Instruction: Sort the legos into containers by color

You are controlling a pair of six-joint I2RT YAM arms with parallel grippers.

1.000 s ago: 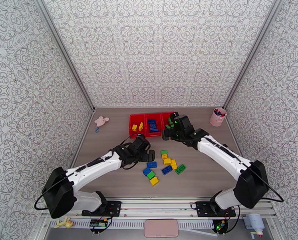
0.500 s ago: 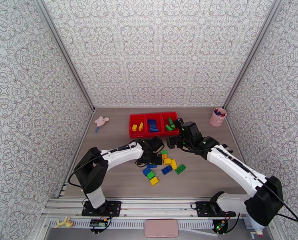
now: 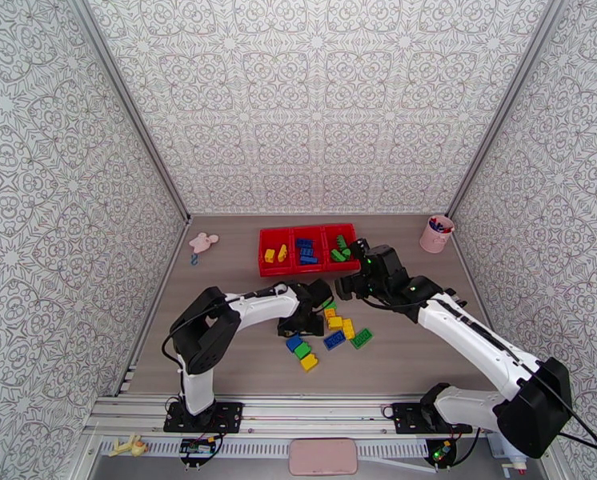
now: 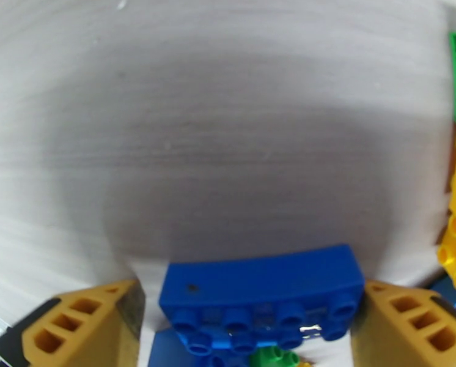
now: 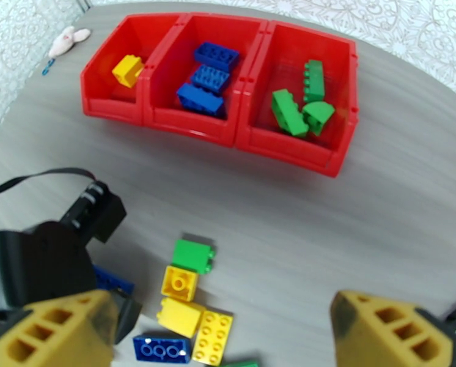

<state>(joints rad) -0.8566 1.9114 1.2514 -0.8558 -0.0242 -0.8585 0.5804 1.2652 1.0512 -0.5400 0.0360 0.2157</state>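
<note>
The red tray (image 5: 216, 131) has three compartments: two yellow legos (image 5: 128, 70) in the left one, blue legos (image 5: 207, 77) in the middle, green legos (image 5: 295, 108) in the right. More legos lie loose in front of the tray (image 3: 298, 271), among them yellow (image 3: 335, 322), blue (image 3: 334, 340) and green (image 3: 362, 338). My left gripper (image 3: 309, 319) is down at the pile's left side. In the left wrist view a blue lego (image 4: 261, 295) lies between its fingers (image 4: 81, 328), with a small gap on the left; the left gripper (image 4: 246, 328) is open. My right gripper (image 5: 219, 322) hovers open and empty between tray and pile.
A pink cup with pens (image 3: 437, 233) stands at the back right. A pink mouse toy (image 3: 203, 242) lies left of the tray. Patterned walls close in the table on three sides. Bare tabletop lies to the left and right of the pile.
My left arm reached right into the pile and came down over the blue lego, its jaws narrowing. My right gripper drew back from over the green compartment toward the pile.
</note>
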